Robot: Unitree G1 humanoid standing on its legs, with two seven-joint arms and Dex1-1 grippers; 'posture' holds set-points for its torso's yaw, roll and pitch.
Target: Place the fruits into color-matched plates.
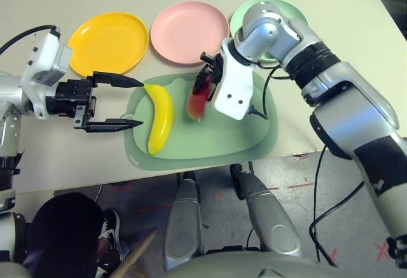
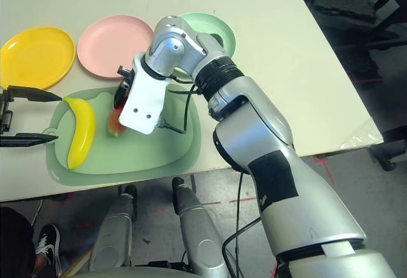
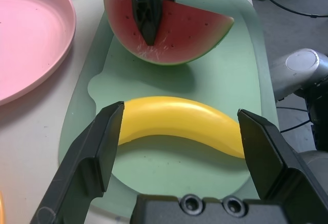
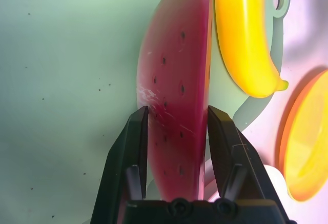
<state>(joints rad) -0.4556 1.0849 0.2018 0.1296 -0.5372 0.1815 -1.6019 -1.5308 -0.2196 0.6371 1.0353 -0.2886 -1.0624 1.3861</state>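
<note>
A yellow banana [image 1: 159, 119] lies on the left half of the pale green cutting mat [image 1: 216, 139]. My left gripper [image 1: 141, 103] is open, both fingers to the left of the banana [image 3: 179, 121], apart from it. My right gripper [image 4: 177, 112] is shut on the red watermelon wedge [image 1: 196, 104], which stands on edge on the mat just right of the banana. Behind the mat sit the yellow plate [image 1: 108, 41], the pink plate [image 1: 189, 31] and the mint green plate [image 2: 213, 28]. My right arm covers part of the green plate.
The mat lies close to the table's front edge [image 1: 76, 176]. A black cable [image 1: 262, 93] hangs from my right wrist over the mat. Below the table's edge at the left, a person's shoe [image 1: 109, 227] shows on the floor.
</note>
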